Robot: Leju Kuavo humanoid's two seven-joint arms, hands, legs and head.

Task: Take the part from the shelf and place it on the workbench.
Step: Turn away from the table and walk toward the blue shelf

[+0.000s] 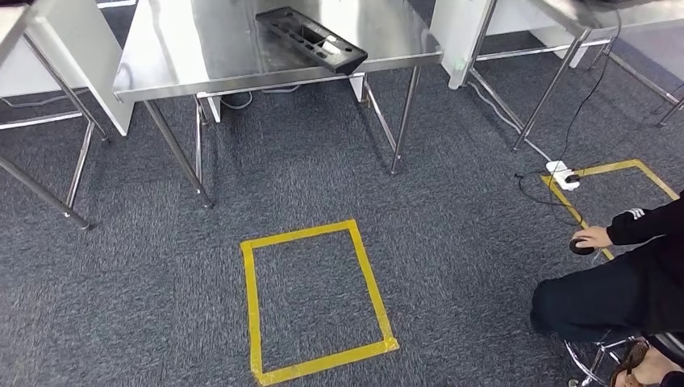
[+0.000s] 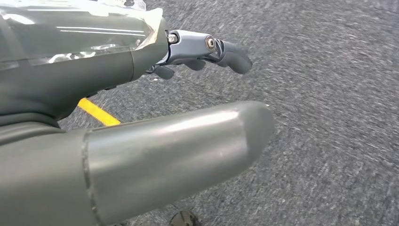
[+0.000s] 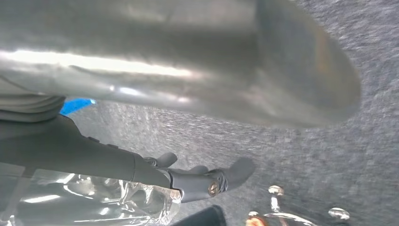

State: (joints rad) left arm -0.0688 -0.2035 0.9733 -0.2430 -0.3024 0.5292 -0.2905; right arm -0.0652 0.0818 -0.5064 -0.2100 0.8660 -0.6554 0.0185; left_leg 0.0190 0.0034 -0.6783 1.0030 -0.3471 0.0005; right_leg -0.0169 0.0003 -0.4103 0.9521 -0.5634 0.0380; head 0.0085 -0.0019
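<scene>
**Part on steel table; both hands hang over carpet, holding nothing**

Head view: black part (image 1: pixel 311 38), a long flat piece with slots along its top, lies on the stainless steel table (image 1: pixel 185 48), near the table's front right corner and angled across it. A small white item rests on the part's top face; cannot tell what it is.

On the grey carpet (image 1: pixel 452 242) before the table, a yellow tape rectangle (image 1: pixel 317 300). A second yellow tape outline (image 1: pixel 621 168) lies to the right, with a white power strip (image 1: pixel 563 174) at its corner. A seated person in black (image 1: pixel 621 290) is at the right edge, one hand (image 1: pixel 591 237) on a small dark round object on the floor.

Left wrist view: left hand (image 2: pixel 188 56) above carpet, fingers slightly bent, released, nothing in it.

Right wrist view: right hand (image 3: pixel 197 176) likewise over carpet, fingers loosely extended, grasping nothing.
</scene>
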